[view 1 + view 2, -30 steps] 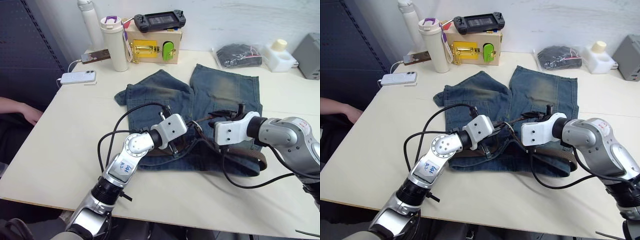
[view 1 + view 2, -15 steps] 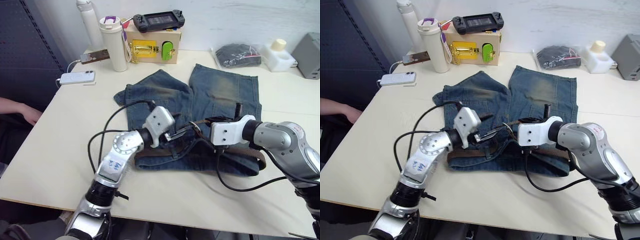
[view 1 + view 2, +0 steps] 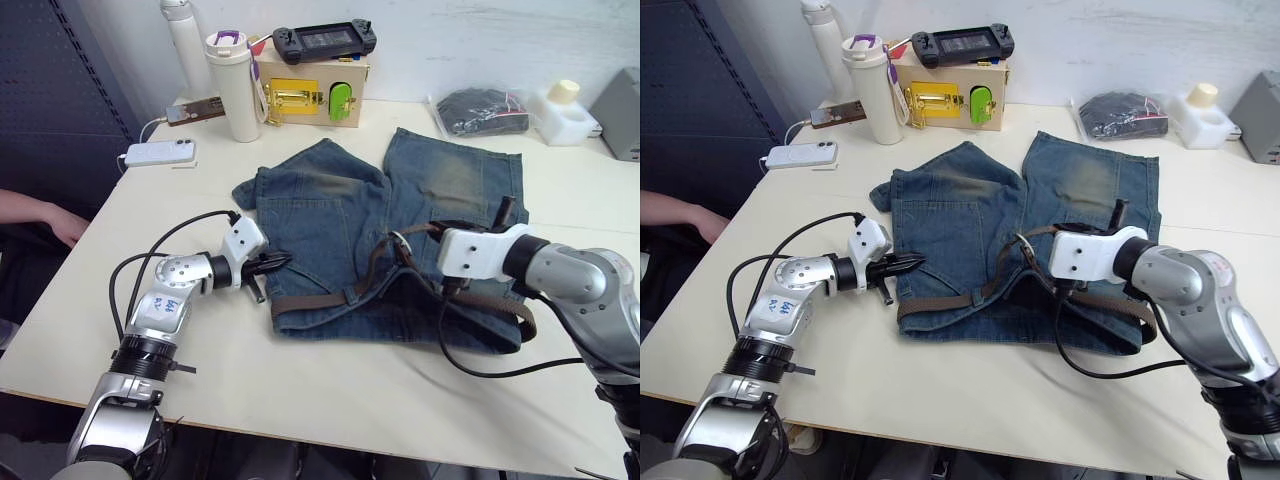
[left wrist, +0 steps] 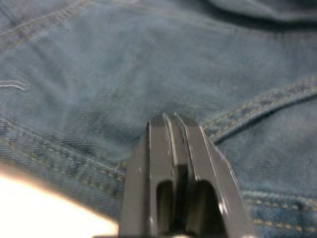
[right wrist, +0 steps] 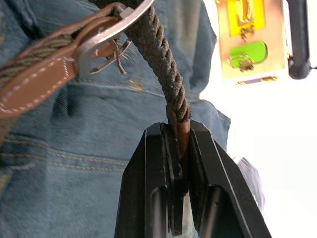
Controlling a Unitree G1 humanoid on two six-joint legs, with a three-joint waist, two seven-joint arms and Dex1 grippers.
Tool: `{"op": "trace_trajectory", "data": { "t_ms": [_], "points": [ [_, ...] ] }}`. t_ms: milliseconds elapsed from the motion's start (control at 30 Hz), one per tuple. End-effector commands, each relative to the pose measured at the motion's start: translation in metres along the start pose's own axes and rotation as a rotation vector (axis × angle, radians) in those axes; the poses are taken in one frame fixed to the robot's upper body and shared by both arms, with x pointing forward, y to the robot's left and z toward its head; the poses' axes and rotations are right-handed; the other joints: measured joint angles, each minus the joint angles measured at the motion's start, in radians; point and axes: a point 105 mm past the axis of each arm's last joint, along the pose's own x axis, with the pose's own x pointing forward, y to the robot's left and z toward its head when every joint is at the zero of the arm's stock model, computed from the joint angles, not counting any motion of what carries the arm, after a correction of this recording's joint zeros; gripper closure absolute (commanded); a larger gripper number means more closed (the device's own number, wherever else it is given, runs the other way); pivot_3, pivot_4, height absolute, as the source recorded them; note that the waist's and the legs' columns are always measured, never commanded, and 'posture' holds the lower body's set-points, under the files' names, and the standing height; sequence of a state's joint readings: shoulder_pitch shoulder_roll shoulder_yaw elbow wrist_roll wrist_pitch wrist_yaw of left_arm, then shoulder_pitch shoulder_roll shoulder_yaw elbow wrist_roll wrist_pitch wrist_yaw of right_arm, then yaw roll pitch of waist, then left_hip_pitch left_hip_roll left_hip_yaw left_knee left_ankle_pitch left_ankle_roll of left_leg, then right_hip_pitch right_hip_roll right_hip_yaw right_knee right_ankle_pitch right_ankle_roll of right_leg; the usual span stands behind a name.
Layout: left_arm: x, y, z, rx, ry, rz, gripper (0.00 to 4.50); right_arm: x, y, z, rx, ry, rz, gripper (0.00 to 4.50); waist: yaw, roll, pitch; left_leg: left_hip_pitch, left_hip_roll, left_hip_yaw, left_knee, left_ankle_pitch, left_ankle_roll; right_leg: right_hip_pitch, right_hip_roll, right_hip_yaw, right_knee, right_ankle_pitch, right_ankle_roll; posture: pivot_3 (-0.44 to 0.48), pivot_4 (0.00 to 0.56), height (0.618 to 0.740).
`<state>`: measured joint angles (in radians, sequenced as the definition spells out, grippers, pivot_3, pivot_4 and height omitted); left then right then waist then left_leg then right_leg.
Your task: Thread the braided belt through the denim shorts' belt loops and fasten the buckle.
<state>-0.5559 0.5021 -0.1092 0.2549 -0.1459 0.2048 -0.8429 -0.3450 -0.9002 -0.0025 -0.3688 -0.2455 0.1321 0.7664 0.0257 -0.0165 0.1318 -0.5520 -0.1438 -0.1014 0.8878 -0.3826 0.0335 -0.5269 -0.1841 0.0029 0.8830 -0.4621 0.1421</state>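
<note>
The shorts (image 3: 400, 235) lie flat on the table (image 3: 330, 400), legs pointing away from me, waistband nearest me. The belt (image 3: 330, 300) runs along the waistband from its left end, rises off the cloth near the middle, and continues to the right edge of the shorts, where it curls round. I cannot make out individual loops along the waistband.

My right gripper (image 5: 179, 130) is clamped on the belt's tip: in the right wrist view the dark braided end, capped in brown leather, sits pinched between the two fingers (image 5: 153, 163). Just beyond the fingertips the buckle (image 5: 106, 32) shows, its silver frame on the stitched brown leather end, with the braid passing through or over the frame; I cannot tell which. From the head views this gripper sits over the middle of the waistband, with the buckle (image 3: 397, 243) held above the denim.

My left gripper (image 3: 270, 265) is at the left edge of the shorts, pointing toward them. Its fingers (image 4: 190, 148) are pressed together with nothing between them, tips resting on or just over the denim near a seam.

Behind the shorts: a cup (image 3: 228, 85), a box (image 3: 305, 90), a phone (image 3: 160, 152), a bag (image 3: 480, 108). A person's hand (image 3: 45, 218) rests at the table's left edge.
</note>
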Motion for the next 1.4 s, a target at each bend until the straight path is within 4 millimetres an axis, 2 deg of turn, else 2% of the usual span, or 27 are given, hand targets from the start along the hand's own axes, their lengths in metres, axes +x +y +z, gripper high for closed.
{"op": "trace_trajectory", "data": {
  "t_ms": [33, 200, 300, 367, 433, 600, 700, 867, 900, 1000, 1100, 1400],
  "points": [
    [0.003, -0.008, -0.011, 0.027, 0.044, -0.049, 4.44, -0.03, -0.04, -0.007, -0.026, 0.023, -0.161, 4.5, -0.001, 0.0, 0.0, -0.001, 0.0, 0.0, 0.001, 0.0, 0.0, -0.001, 0.0, 0.0, 0.001, 0.0, 0.0, 0.0, 0.15, 0.645],
    [0.002, -0.007, -0.017, 0.055, 0.067, -0.044, 4.44, -0.063, -0.078, -0.027, 0.002, 0.096, -0.291, 4.5, -0.002, 0.001, 0.0, -0.004, 0.0, 0.0, 0.003, 0.0, 0.0, -0.005, 0.0, 0.0, 0.005, 0.0, 0.0, 0.0, 0.15, 0.645],
    [0.003, -0.005, -0.017, 0.072, 0.06, -0.034, 4.44, -0.066, -0.086, -0.02, 0.007, 0.056, -0.312, 4.5, -0.004, 0.001, -0.001, -0.004, 0.0, 0.0, 0.003, 0.0, 0.0, -0.005, 0.0, 0.0, 0.006, 0.0, 0.0, 0.0, 0.15, 0.645],
    [0.004, -0.002, -0.013, 0.08, 0.044, -0.02, 4.44, -0.06, -0.079, -0.011, 0.002, 0.012, -0.279, 4.5, -0.004, 0.001, -0.001, -0.004, 0.0, 0.0, 0.003, 0.0, 0.0, -0.006, 0.0, 0.0, 0.006, 0.0, 0.0, 0.0, 0.15, 0.645],
    [0.004, 0.001, -0.004, 0.083, 0.005, -0.001, 4.44, -0.048, -0.064, 0.002, -0.03, -0.028, -0.205, 4.5, -0.003, 0.001, -0.001, -0.004, 0.0, 0.0, 0.004, 0.0, 0.0, -0.006, -0.001, 0.0, 0.006, 0.0, 0.0, 0.0, 0.15, 0.645],
    [0.001, 0.004, 0.035, 0.109, -0.14, 0.02, 4.44, -0.017, -0.026, 0.032, -0.077, -0.124, -0.082, 4.5, -0.008, 0.001, 0.0, -0.005, 0.0, 0.0, 0.004, 0.0, 0.0, -0.006, 0.0, 0.0, 0.006, 0.0, 0.0, 0.0, 0.15, 0.645],
    [-0.008, -0.001, 0.069, 0.08, -0.277, -0.021, 3.44, -0.002, -0.011, 0.035, -0.082, -0.123, -0.051, 4.5, -0.014, 0.001, 0.0, -0.009, 0.0, -0.001, 0.004, 0.0, 0.0, -0.009, 0.0, 0.0, 0.007, 0.0, 0.0, 0.0, 0.15, 0.645],
    [-0.012, -0.016, 0.106, 0.065, -0.396, -0.083, 1.11, 0.004, -0.007, 0.037, -0.074, -0.126, -0.053, 4.5, -0.021, 0.001, 0.0, -0.009, 0.0, -0.001, 0.005, 0.0, 0.0, -0.009, 0.0, 0.0, 0.008, 0.0, 0.0, 0.0, 0.15, 0.645],
    [-0.011, -0.022, 0.114, 0.073, -0.416, -0.103, 0.85, 0.005, -0.007, 0.037, -0.074, -0.126, -0.055, 4.5, -0.024, 0.001, 0.0, -0.009, 0.0, -0.001, 0.005, 0.0, 0.0, -0.009, 0.0, 0.0, 0.008, 0.0, 0.0, 0.0, 0.15, 0.645],
    [0.0, -0.039, 0.129, 0.104, -0.447, -0.14, 0.85, 0.007, -0.008, 0.037, -0.078, -0.126, -0.063, 4.5, -0.028, 0.001, 0.0, -0.009, 0.0, -0.001, 0.004, 0.0, 0.0, -0.009, 0.0, 0.0, 0.008, 0.0, 0.0, 0.0, 0.15, 0.645],
    [0.014, -0.049, 0.132, 0.133, -0.449, -0.147, 0.85, 0.008, -0.008, 0.039, -0.077, -0.131, -0.066, 4.5, -0.03, 0.001, -0.001, -0.008, 0.0, -0.001, 0.004, 0.0, 0.0, -0.009, 0.0, 0.0, 0.009, 0.0, 0.0, 0.0, 0.15, 0.645],
    [0.034, -0.043, 0.129, 0.157, -0.427, -0.091, 0.85, 0.007, -0.007, 0.044, -0.072, -0.139, -0.072, 4.5, -0.029, 0.001, 0.0, -0.008, 0.0, -0.001, 0.004, 0.0, 0.0, -0.01, 0.0, 0.0, 0.009, 0.0, 0.0, 0.0, 0.15, 0.645]
  ]
}}
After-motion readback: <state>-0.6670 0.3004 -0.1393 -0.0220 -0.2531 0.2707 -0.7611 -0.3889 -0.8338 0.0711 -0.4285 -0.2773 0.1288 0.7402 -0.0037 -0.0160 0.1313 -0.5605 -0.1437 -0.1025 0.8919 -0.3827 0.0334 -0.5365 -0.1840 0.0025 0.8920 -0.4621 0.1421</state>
